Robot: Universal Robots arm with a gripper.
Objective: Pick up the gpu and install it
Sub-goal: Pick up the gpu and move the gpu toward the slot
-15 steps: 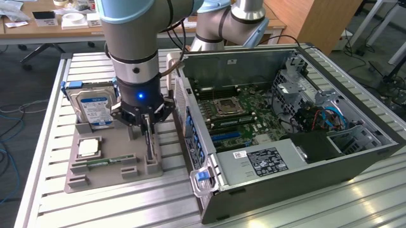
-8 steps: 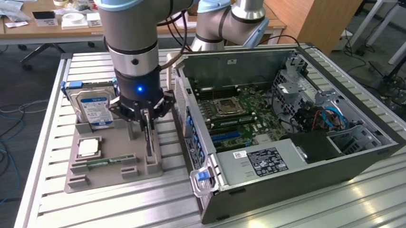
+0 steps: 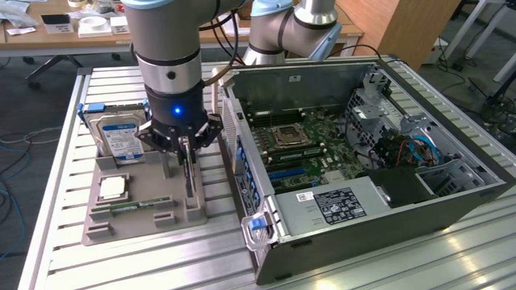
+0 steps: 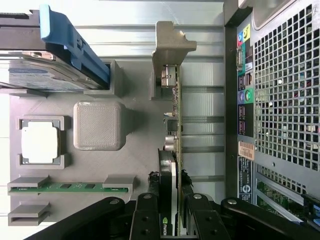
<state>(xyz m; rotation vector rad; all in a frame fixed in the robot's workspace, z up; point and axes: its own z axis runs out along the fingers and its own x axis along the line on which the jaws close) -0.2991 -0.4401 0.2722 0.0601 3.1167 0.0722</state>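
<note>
Operator: State the condition of the gripper (image 3: 188, 156) (image 4: 171, 198).

Technician: The black gripper hangs vertically beneath the grey arm; its fingers (image 4: 146, 216) are closed against both faces of the gpu (image 3: 190, 178) (image 4: 176, 125), a thin, dark, rectangular circuit card with a silver metal end bracket; the grip is on the card's upper edge.

Operator: Give the location of the card.

Technician: It hangs upright from the gripper above the grey plastic holder tray (image 3: 137, 228) (image 4: 135, 160); its bracket end is clear of the raised grey post of that tray; the card has been lifted out; installation has not been done.

Operator: List the other parts in the tray.

Technician: A silver hard drive with a blue-and-white label (image 3: 118, 140) (image 4: 35, 75) stands upright in a blue carrier; a square silver processor chip (image 3: 113, 186) (image 4: 40, 142) lies flat in its recess; a narrow green memory stick (image 3: 133, 206) (image 4: 70, 186) rests on edge in its slot; all three are apart from the gripper.

Operator: Describe the computer.

Technician: The black tower computer case (image 3: 387, 232) (image 4: 285, 100) lies on its side, open face up, just beside the tray on the exterior view's right; the green motherboard (image 3: 310, 151) faces upward inside; case and tray both rest on the slatted aluminium table (image 3: 451, 263) (image 4: 205, 105); in the wrist view the case's perforated rear panel runs alongside the card.
</note>
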